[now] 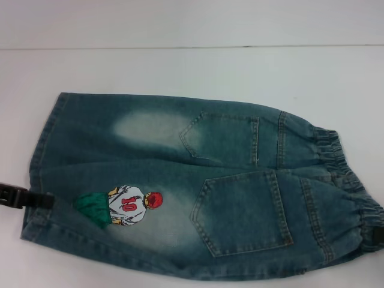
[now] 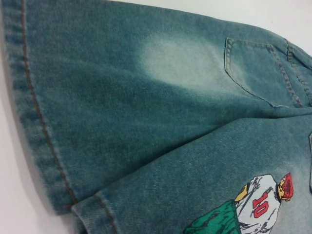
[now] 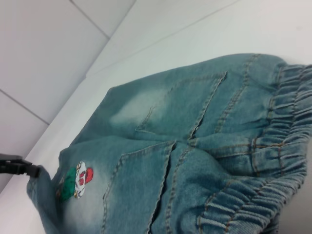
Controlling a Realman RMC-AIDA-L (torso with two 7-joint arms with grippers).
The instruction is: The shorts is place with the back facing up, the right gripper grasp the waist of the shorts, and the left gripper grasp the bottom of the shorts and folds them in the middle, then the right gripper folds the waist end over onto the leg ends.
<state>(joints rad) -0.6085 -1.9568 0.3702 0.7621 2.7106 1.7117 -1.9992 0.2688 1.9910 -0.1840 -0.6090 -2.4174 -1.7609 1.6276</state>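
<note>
Denim shorts (image 1: 198, 186) lie flat; left gripper (image 1: 27, 197) meets the hem, right gripper (image 1: 378, 235) the waistband, finger states unclear; both should lift evenly.

Head overhead, wrists close, sharing shorts (image 1: 198, 192)

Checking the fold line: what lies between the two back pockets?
In the head view, only the centre seam crease of the blue-green denim shorts lies there.

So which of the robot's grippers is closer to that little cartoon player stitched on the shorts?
The left. The left gripper sits at the leg hem beside the cartoon player; the right gripper is at the waistband, across the shorts.
</note>
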